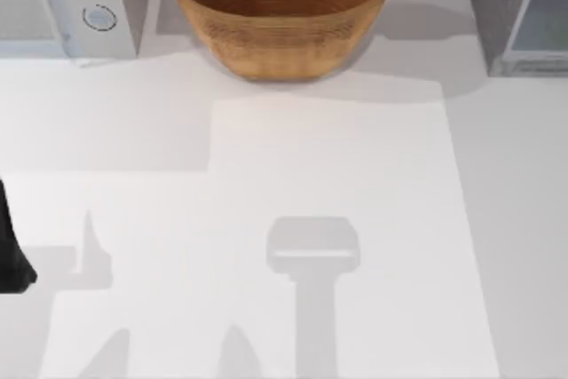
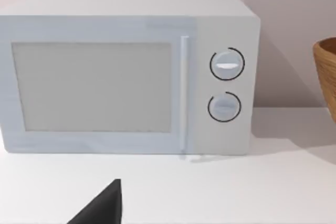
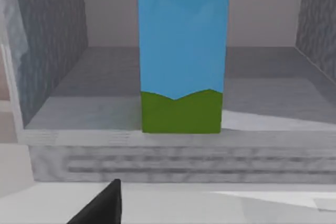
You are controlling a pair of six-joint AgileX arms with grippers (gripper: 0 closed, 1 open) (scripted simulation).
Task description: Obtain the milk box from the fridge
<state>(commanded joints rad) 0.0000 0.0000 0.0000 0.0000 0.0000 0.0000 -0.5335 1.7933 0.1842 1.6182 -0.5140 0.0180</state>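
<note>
On my feeds the tall rectangular milk carton [image 3: 182, 51] showed a sky-blue face over a green base band with a wavy upper edge. The box-shaped fridge cabinet [image 3: 52, 51] around it was mottled grey, its door panel [image 1: 543, 15] a pale grey-green. The bowl-shaped woven basket [image 1: 280, 8] was brown with fine ribbing. The two-knobbed appliance [image 2: 126, 72] was light grey. The flat surface [image 1: 337, 219] looked white.

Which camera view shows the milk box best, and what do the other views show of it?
The right wrist view shows it best: the milk box stands upright on the floor of the open fridge, its blue face and green base facing the camera. The top view shows the fridge's corner; the left wrist view faces the microwave.
</note>
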